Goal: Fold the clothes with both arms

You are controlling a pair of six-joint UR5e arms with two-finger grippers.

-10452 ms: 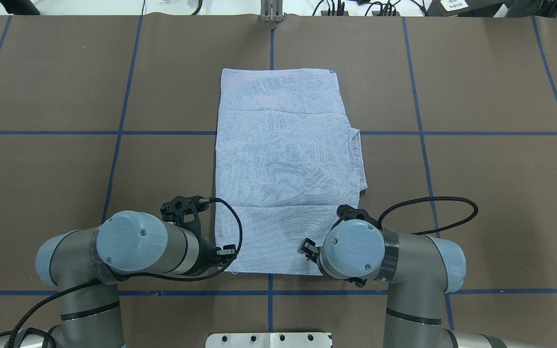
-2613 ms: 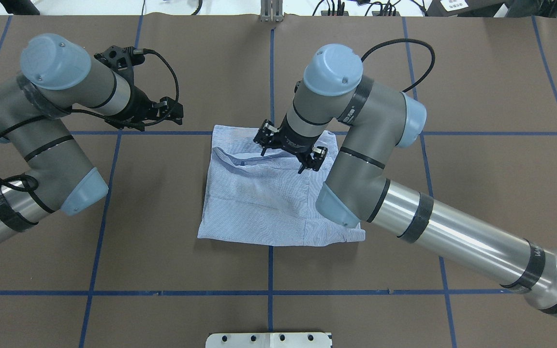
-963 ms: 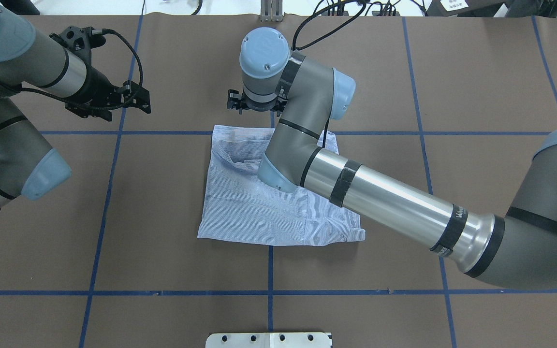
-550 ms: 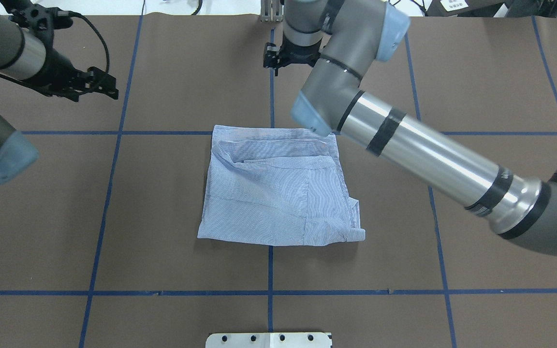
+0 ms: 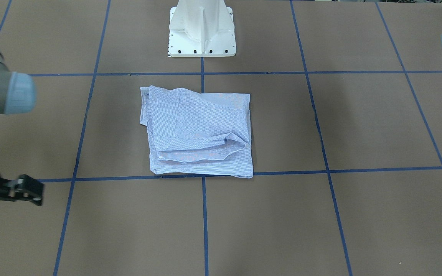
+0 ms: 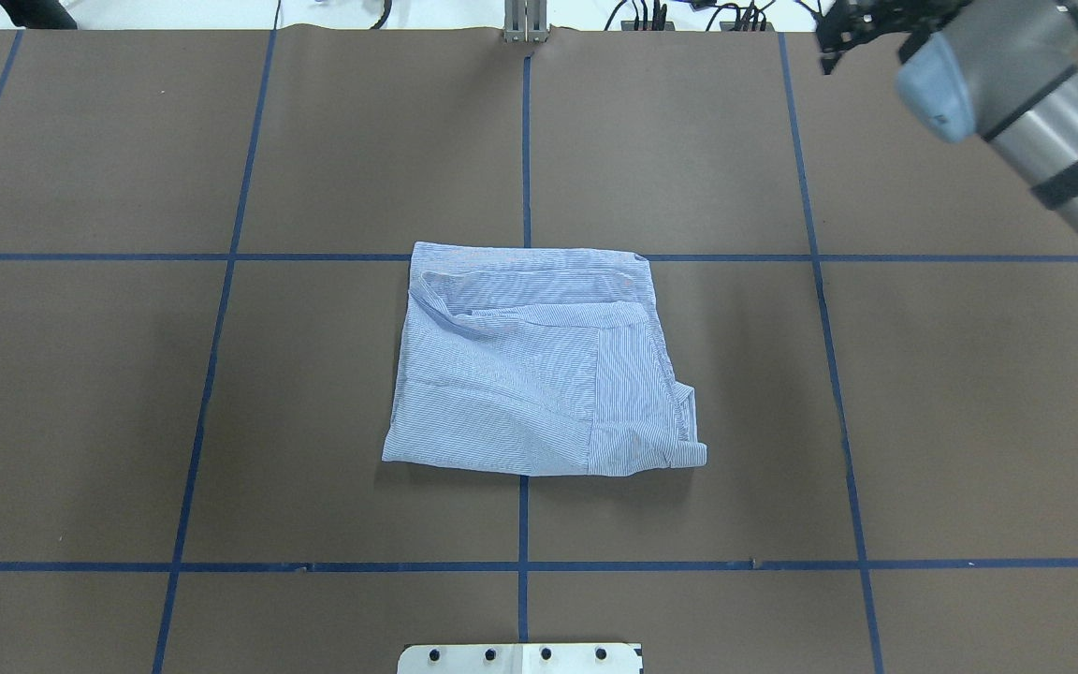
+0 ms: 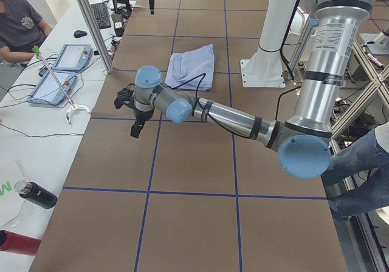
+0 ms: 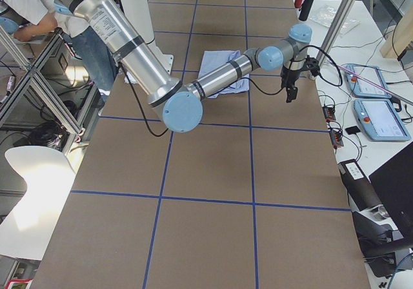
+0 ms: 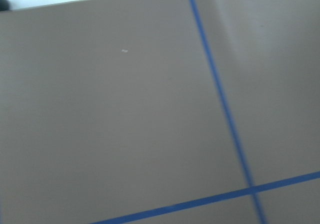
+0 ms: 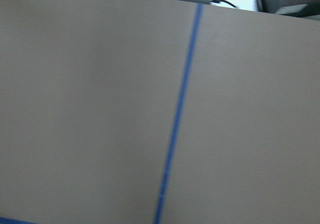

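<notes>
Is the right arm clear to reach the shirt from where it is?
Probably yes. The shirt lies alone on the table with nothing on it. The right claw hangs off to the side, and nothing stands between them.

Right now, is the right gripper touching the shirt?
Apart. In the overhead view the right gripper is up near the table's far edge, with bare brown table between it and the folded shirt.

No words or numbers can be read anywhere. The person's dark top [image 7: 25, 20] has a small light print, too tiny to read. A white sheet [image 7: 5, 194] shows a green mark, cut off at the edge.
</notes>
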